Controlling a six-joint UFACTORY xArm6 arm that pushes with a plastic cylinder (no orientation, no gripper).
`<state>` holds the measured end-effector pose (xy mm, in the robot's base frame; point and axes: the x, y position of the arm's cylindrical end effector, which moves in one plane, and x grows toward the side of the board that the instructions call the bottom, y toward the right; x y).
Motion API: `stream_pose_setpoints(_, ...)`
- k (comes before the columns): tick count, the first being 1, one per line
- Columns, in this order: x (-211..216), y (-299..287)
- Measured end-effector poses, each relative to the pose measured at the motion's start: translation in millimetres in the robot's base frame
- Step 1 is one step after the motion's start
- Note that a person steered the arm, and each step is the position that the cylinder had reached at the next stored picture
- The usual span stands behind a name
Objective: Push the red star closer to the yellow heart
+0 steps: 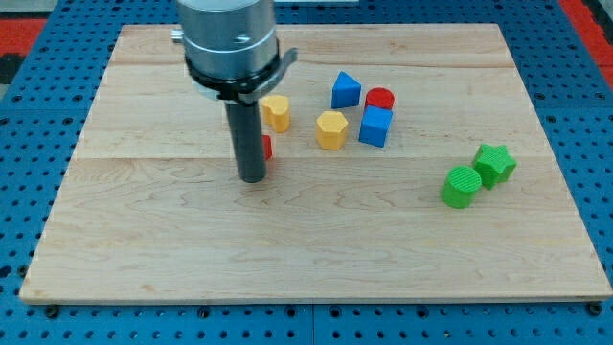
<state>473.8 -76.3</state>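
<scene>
My tip (252, 177) rests on the wooden board (316, 240) left of centre. A red block, the red star (266, 147), is almost wholly hidden behind the rod; only a sliver shows at the rod's right side, touching or nearly touching it. A yellow block, likely the yellow heart (277, 112), sits just above and to the right of that sliver, close to the rod. A second yellow block, hexagon shaped (331, 129), lies further to the right.
A blue triangular block (346, 90), a red cylinder (380, 98) and a blue cube (375, 126) cluster right of the yellow blocks. A green cylinder (462, 187) and a green star (494, 164) sit at the view's right.
</scene>
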Motion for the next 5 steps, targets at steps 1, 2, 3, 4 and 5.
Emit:
stream_pose_setpoints(1,8,-28)
stream_pose_setpoints(2,-10,-32)
stream_pose_setpoints(3,-28,3)
stream_pose_setpoints(4,-33,21)
stream_pose_setpoints(5,-33,-3)
